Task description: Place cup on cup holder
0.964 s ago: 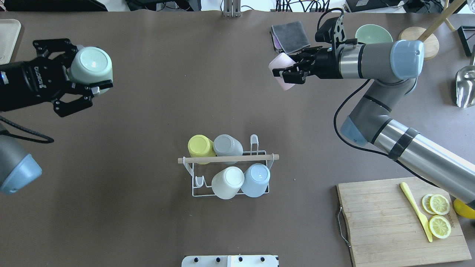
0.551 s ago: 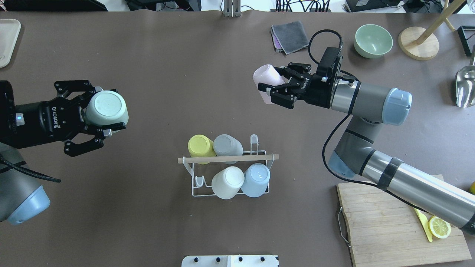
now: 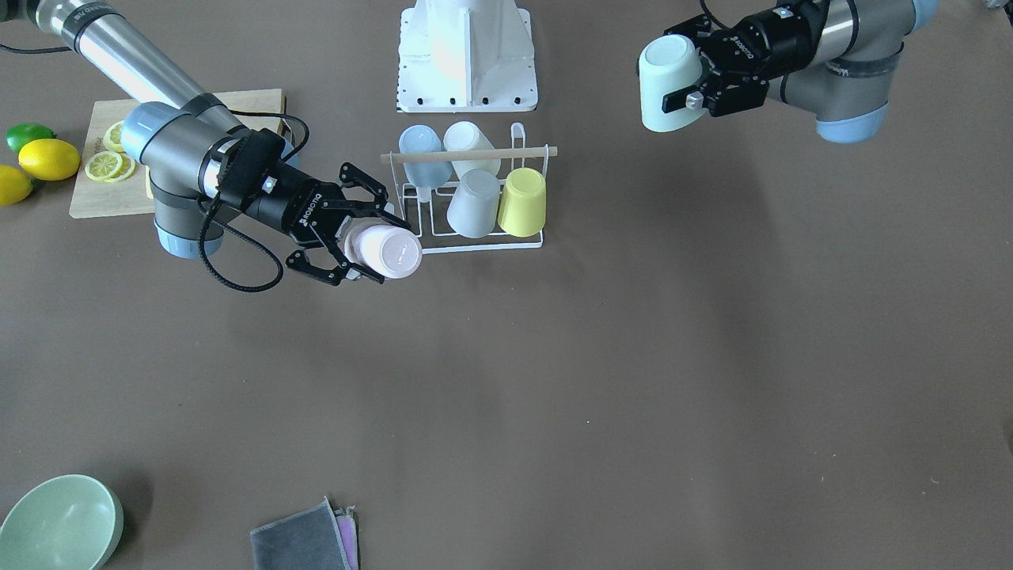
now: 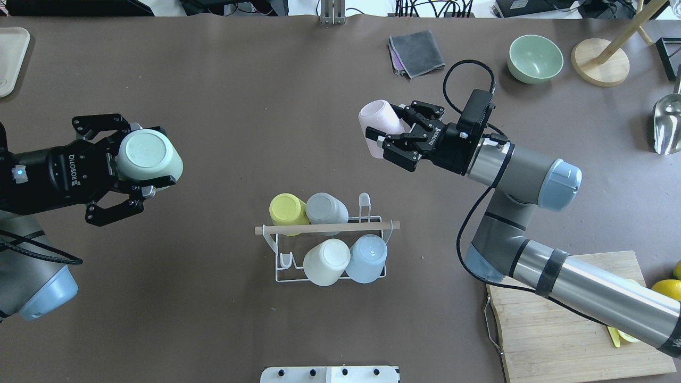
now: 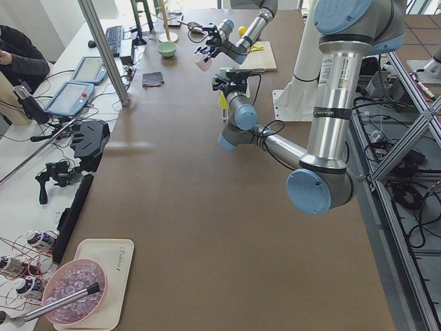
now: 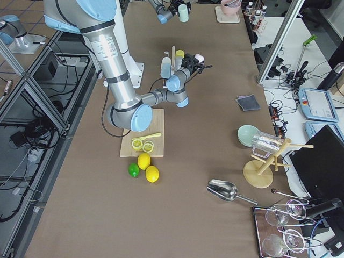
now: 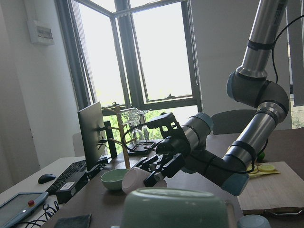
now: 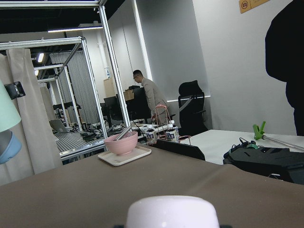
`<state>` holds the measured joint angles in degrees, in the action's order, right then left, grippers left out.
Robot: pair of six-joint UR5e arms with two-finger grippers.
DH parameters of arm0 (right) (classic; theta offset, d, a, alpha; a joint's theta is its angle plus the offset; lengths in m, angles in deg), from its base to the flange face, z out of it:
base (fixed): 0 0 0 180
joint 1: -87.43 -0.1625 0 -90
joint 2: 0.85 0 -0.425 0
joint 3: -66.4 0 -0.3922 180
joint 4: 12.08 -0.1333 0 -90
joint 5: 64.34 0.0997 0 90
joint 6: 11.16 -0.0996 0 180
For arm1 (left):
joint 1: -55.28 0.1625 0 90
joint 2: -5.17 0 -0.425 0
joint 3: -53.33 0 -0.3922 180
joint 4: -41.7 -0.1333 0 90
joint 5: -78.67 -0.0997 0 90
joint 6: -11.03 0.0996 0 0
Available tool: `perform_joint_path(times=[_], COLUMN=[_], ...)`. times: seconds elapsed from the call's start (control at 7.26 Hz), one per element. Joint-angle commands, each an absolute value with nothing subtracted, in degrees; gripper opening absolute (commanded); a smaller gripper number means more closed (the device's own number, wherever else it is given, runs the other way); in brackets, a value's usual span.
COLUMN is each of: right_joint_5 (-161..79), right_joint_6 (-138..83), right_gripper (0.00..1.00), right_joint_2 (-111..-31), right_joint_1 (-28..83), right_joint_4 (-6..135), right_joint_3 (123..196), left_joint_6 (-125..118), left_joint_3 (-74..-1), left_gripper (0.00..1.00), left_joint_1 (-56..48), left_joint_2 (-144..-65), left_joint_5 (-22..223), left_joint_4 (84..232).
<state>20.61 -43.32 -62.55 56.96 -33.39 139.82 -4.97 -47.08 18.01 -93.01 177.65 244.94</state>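
Pink cup (image 4: 374, 123) — pale, smooth, tilted sideways — gripped between right fingers (image 4: 395, 139).

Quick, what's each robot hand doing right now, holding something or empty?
Left end effector: closed on the mint green cup.
Right end effector: closed on the pink cup.

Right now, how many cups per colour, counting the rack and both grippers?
Yellow cup: 1
Grey cup: 1
White cup: 1
Blue cup: 1
Mint cup, in left gripper: 1
Pink cup, in right gripper: 1
Total: 6 cups, 4 of them on the cup holder.
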Motion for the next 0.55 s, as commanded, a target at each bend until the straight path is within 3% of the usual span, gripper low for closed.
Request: perform_joint_path(times=[0.0, 0.41], right_joint_5=[17.14, 13.89], right_joint_6=[-39.39, -34.99], right_gripper=[0.39, 0.40], right_joint_2=[-63.16, -62.82], right_joint_1=[59.22, 62.46], right_joint_4=[-35.89, -35.47], right_joint_3=[139.88, 141.20], left_joint_6=[-4.70, 1.31], left_joint_3=[-44.68, -38.90], left_gripper=[0.00, 0.00], left_joint_1=[28.07, 37.86], left_joint_2=[-95.10, -102.21], left_joint_5=[171.00, 167.80], left_joint_4=[249.27, 249.99])
